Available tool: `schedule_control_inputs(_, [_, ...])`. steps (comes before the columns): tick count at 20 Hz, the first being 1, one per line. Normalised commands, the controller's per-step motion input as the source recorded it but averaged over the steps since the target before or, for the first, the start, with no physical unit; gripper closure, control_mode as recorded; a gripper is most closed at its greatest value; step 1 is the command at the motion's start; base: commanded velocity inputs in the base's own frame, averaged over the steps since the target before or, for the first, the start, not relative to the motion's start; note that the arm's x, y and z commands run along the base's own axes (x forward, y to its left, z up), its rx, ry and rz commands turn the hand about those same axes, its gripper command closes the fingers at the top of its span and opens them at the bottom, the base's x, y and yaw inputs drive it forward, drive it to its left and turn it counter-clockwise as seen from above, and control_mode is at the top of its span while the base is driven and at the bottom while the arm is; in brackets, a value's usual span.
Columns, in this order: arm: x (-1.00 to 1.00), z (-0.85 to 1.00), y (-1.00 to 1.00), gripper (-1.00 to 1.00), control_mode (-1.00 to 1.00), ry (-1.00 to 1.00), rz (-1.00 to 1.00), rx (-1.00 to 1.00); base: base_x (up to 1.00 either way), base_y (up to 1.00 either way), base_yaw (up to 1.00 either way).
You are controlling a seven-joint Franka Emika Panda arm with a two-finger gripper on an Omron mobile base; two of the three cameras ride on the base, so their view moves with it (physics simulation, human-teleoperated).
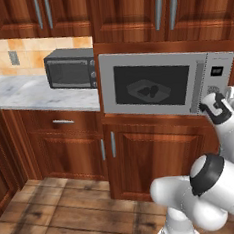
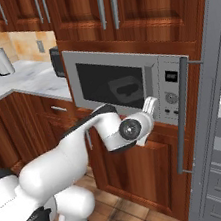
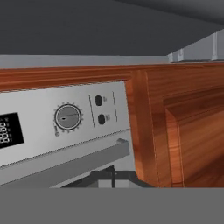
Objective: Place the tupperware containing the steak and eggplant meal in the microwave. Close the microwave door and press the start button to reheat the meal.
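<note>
The wide silver-grey built-in microwave (image 1: 168, 82) has its broad windowed door (image 1: 148, 83) closed, and the shallow pale grey tupperware tray (image 1: 148, 89) sits inside behind the glass, two dark lumps in it, probably the food but too dim to tell. The robot's dark two-finger gripper (image 3: 113, 176) is pinched closed, empty, right by the side control panel with its round dial (image 3: 68, 117).

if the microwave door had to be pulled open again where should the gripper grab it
Grip the vertical bar handle at the door's right edge, beside the control panel. It stands off the microwave door, leaving a gap for fingers. Come straight from the front with jaws horizontal, one finger each side of the bar, probably near mid-height.
</note>
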Motion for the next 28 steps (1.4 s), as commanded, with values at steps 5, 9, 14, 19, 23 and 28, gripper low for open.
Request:
schedule_control_inputs(5, [0.07, -0.25, -0.06, 1.0, -1.0, 0.0, 0.04, 0.0, 0.0, 0.0, 0.0])
schedule_control_inputs(9, [0.0, -0.01, -0.17, 1.0, -1.0, 0.0, 0.11, 0.01, 0.0, 0.0, 0.0])
schedule_control_inputs(14, [0.0, 0.0, -0.07, 1.0, -1.0, 0.0, 0.13, 0.01, 0.0, 0.0, 0.0])
schedule_control_inputs(19, [0.0, 0.0, 0.0, 1.0, -1.0, 0.0, 0.11, 0.0, 0.0, 0.0, 0.0])
schedule_control_inputs(23, [0.08, 0.0, 0.0, 1.0, -1.0, 0.0, 0.06, 0.0, 0.0, 0.0, 0.0])
schedule_control_inputs(28, [0.23, 0.0, 0.0, 1.0, -1.0, 0.0, 0.03, 0.01, 0.0, 0.0, 0.0])
